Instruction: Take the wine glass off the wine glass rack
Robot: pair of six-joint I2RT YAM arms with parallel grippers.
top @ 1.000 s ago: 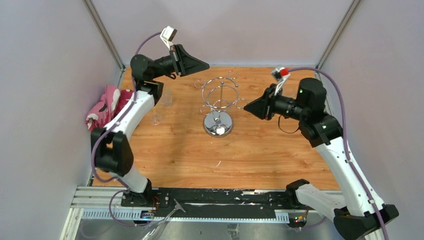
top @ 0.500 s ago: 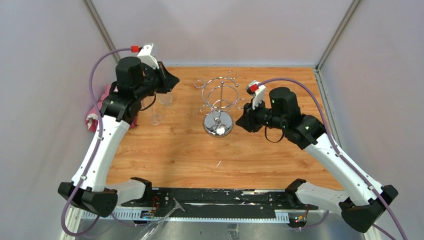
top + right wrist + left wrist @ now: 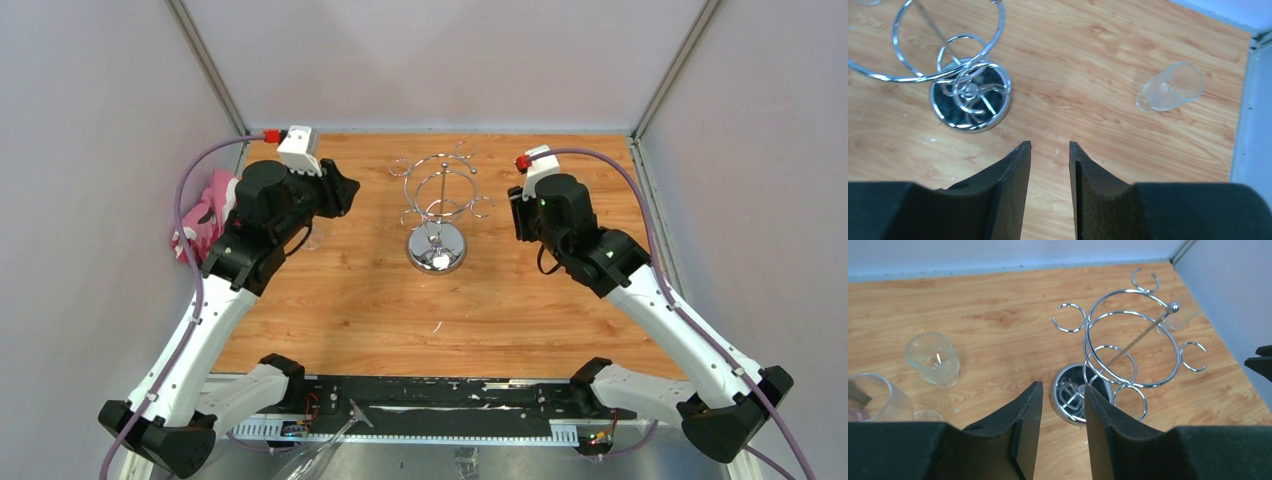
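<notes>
The chrome wine glass rack (image 3: 437, 215) stands mid-table, and I see nothing on its curled hooks (image 3: 1128, 347). Off the rack, a clear wine glass (image 3: 932, 359) stands on the wood to its left, beside a rounder glass bowl (image 3: 873, 400) cut by the frame edge. A third clear glass (image 3: 1170, 89) stands upright near the right wall. My left gripper (image 3: 1062, 385) is open and empty, aimed at the rack's mirror base (image 3: 1079, 396) from the left (image 3: 340, 190). On the other side, my right gripper (image 3: 1049, 143) hangs open and empty over bare wood, right of the base (image 3: 970, 102).
A pink patterned cloth (image 3: 205, 215) lies against the left wall. Walls close the table on the left, back and right. The right wrist (image 3: 550, 205) hovers just right of the rack.
The left arm swung down from the back wall to beside the rack, and its jaws opened. The right arm turned and drew back to the right, and its jaws widened.
</notes>
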